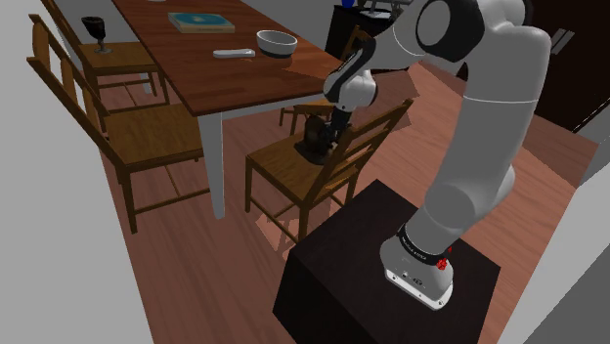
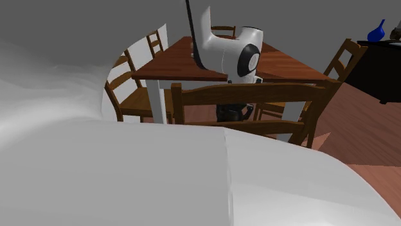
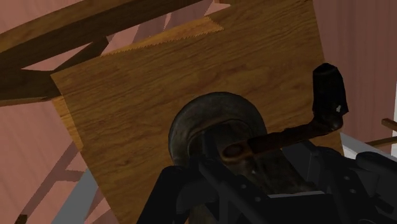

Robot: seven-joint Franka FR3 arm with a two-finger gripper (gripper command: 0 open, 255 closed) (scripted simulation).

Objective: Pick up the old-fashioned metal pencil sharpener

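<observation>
- The old-fashioned pencil sharpener, a dark, tarnished metal piece with a round drum and a side crank, stands on the seat of a brown wooden slat-back chair pulled up at the near corner of the table.
- That chair stands between the black box stand and the reddish-brown wooden dining table with white legs.
- The white arm with dark joints bends down from the stand, and the all-black two-finger gripper is right at the sharpener, coming at it from above and from the shoulder view's right.
- In the wrist view the sharpener's drum sits directly ahead of the gripper, partly covered by its black body. The rusty crank with its black knob sticks out to one side, over the chair seat.
- Whether the gripper is clamped on the sharpener or merely around it cannot be told.
- In the second exterior view the sharpener shows as a dark lump behind the chair's back rails, under the arm's white wrist.
- On the table lie a white bowl and a flat blue-green book, both well apart from the sharpener.
</observation>
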